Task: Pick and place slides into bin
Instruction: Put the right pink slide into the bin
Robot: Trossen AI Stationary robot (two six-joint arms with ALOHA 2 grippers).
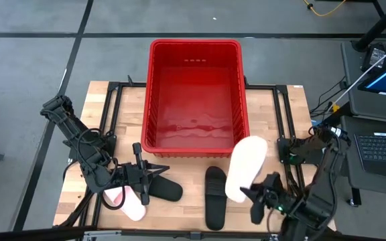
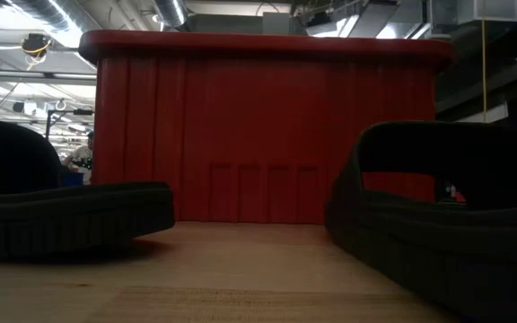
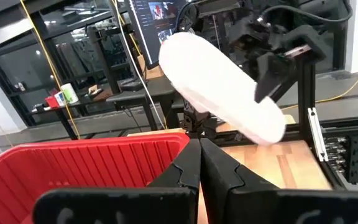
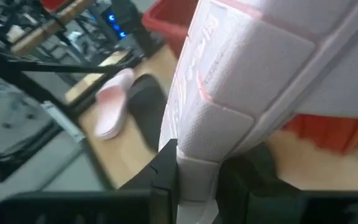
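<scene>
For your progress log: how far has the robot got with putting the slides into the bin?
Done: nothing yet; the red bin is empty. In hand: the right gripper holds one pink slide lifted near the bin's corner. Left: two black slides and the other pink slide lie on the table, by the shut left gripper.

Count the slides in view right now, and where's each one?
4. Pink slide is held up by the right gripper near the bin; second pink slide and black slide lie under the left gripper; another black slide lies front-centre.
</scene>
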